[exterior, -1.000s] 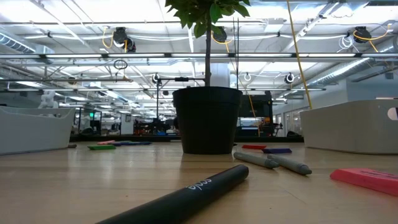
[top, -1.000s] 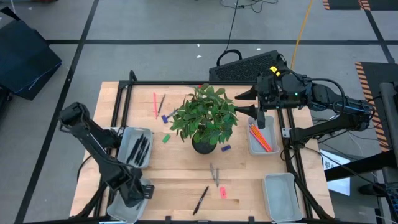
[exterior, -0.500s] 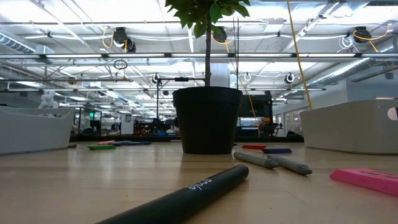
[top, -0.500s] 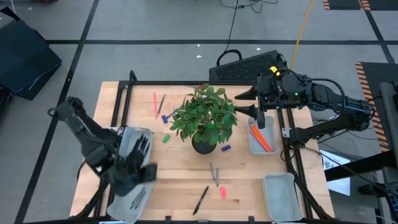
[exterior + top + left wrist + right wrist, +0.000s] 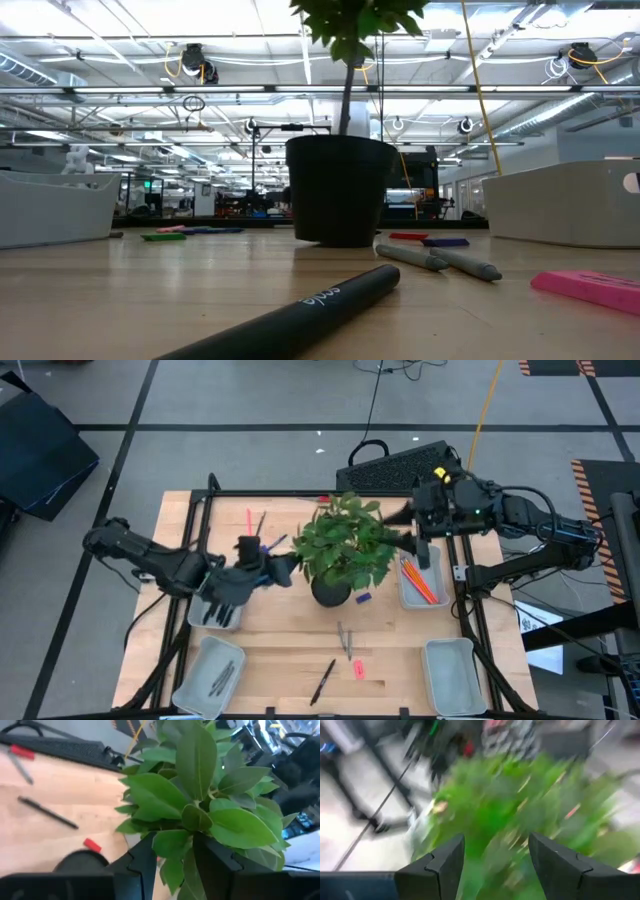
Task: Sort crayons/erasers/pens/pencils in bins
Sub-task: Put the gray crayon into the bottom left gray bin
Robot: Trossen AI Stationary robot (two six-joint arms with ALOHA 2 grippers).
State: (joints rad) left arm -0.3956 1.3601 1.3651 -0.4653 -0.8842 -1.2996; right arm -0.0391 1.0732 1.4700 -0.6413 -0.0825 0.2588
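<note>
Reaching across table in high view, left gripper [image 5: 283,566] touches plant [image 5: 345,545], fingers spread, nothing held. Low view shows tilted pot [image 5: 341,190], pen [image 5: 290,318] in front. Right gripper [image 5: 400,525] open, empty, beside pencils [image 5: 419,580] in bin [image 5: 404,594].

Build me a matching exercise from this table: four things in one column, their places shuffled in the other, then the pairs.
Things
1. orange pencils
2. pink eraser
3. purple eraser
4. left gripper

Places
A. at the plant's leaves
B. on the bare table next to a black pen
C. in a bin near the right gripper
D. on the table right beside the dark pot

Pairs: 1-C, 2-B, 3-D, 4-A
</note>
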